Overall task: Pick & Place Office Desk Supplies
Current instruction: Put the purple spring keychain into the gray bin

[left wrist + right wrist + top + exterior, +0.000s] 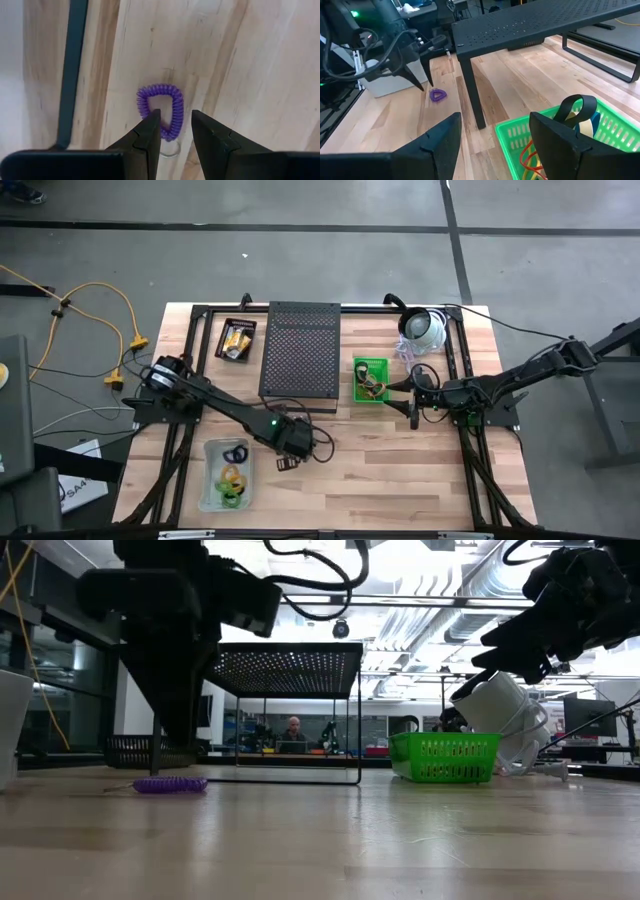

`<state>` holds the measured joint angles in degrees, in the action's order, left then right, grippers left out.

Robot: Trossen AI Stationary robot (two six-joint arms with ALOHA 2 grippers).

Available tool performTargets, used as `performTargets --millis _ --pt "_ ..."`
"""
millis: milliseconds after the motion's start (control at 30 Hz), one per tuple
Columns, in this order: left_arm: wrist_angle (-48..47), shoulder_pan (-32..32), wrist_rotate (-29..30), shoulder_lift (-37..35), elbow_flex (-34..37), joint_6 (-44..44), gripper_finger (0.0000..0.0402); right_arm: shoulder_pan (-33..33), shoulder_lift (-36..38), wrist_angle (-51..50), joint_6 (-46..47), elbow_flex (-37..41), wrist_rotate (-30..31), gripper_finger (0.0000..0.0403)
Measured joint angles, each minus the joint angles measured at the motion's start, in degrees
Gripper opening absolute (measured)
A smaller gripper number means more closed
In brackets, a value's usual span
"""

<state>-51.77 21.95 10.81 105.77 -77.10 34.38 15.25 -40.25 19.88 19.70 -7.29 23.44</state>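
Dark fingertips [150,131] of the left gripper [176,131] frame the near edge of a purple coil loop [161,110] lying flat on the bare wooden table [250,75] — jaws parted, nothing held yet. From the right wrist view the same loop [438,95] sits just beside the leg of the black perforated stand [530,25], with the left gripper poised above it.

The likely trouble is the grip itself: the gap looks narrow against the loop's width, so a descent a little off centre could pinch only one strand, or press a fingertip onto the coil and flick it aside — perhaps under the stand. A small metal ring [171,148] at the loop's near end could also snag.

Farther off, the right gripper [495,135] hangs spread and empty over the green basket [520,140] of supplies, beside a white dome-shaped device [425,328]; a clear bin [210,450] near the left arm already holds other loops.
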Motion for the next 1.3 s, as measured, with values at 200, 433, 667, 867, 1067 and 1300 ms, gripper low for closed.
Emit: performTargets --millis 200,433,667,867,1067,1300 --pt "1.16 -0.04 0.22 1.19 0.00 6.47 0.0102 0.00 0.02 0.02 0.00 0.00 0.00 0.0223" --pt "2.77 -0.95 -0.89 2.85 0.02 14.67 0.0102 0.02 0.02 0.04 0.00 0.00 -0.02 0.0223" --pt "2.69 -1.61 -0.51 2.83 0.02 17.23 0.0102 0.02 0.00 0.02 0.00 -0.02 -0.04 0.0223" --pt "2.42 -1.48 -1.24 4.24 0.07 18.41 0.0102 0.00 0.01 0.02 0.00 -0.02 0.00 0.0223" --pt "2.35 -1.41 -1.73 4.76 0.00 18.85 0.0102 0.00 0.00 0.03 0.00 -0.02 -0.02 0.0223" --pt "2.59 -1.12 -3.31 5.88 0.05 18.63 0.0102 0.01 0.00 0.00 0.00 -0.02 -0.01 0.0223"
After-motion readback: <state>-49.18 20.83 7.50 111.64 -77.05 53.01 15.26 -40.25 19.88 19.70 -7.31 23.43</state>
